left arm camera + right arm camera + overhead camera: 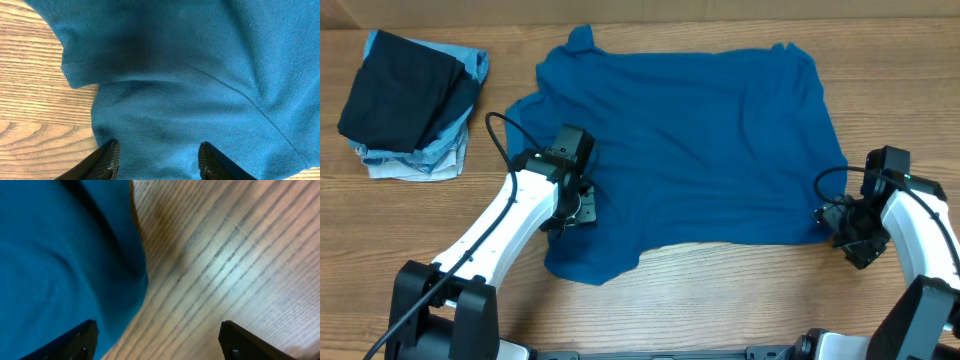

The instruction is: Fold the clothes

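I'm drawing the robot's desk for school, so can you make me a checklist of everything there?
Surface: wooden table.
Job's things: blue shirt spread out, wrinkled; folded pile at the far left.
Clutter: nothing seen.
Grippers: left claw open over the shirt near a sleeve; right claw open, straddling the shirt's edge.
Cables: left cable and right cable, black loops by the wrists.
Surroundings: nothing seen.

We see a solid teal-blue shirt [690, 150] lying on a light brown, wood-grained table [720, 300]. A folded stack [410, 105] shows black over pale blue, and both arms are white with black end effectors.
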Controlling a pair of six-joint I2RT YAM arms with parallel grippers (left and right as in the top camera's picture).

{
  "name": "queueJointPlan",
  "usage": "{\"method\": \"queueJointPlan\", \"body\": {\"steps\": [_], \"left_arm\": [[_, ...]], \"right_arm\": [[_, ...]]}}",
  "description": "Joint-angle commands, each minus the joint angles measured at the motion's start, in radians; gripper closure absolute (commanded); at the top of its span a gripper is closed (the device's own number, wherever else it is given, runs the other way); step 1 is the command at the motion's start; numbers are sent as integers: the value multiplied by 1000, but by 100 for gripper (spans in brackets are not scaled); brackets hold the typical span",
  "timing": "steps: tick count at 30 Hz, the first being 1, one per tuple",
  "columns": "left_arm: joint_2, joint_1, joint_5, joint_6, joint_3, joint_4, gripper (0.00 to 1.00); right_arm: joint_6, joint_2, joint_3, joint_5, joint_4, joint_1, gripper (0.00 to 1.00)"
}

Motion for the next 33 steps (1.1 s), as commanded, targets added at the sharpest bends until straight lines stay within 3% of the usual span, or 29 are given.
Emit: {"method": "queueJointPlan", "body": {"steps": [1,6,11,14,15,17,19,20,28,30,33], "left_arm": [[-11,9,10,14,-4,10,44],[-12,9,10,14,-4,20,44],[-12,45,10,-16,-3,28,38],[-12,108,61,-16,-3,-4,39],[-12,124,74,-16,-3,-21,36],[-11,147,67,-14,-3,-48,20],[-11,154,65,3,-4,-74,15],[-11,154,58,34,-4,-83,15],[-10,155,-67,75,-6,-130,37],[-10,154,-39,75,-14,-127,55],[-10,154,-2,74,-87,-100,54]], "right_arm": [[8,-10,-50,14,71,-5,19],[7,-10,-128,3,243,-5,27],[8,-10,-197,2,359,-5,52],[8,-10,-211,2,368,-5,61],[8,-10,-211,2,370,-5,62],[8,-10,-211,2,375,-5,67],[8,-10,-211,2,383,-5,79],[8,-10,-211,2,386,-5,80],[12,-10,-211,-20,396,-5,80],[12,-10,-211,-21,399,-5,80],[12,-10,-211,-21,404,-5,80]]}}
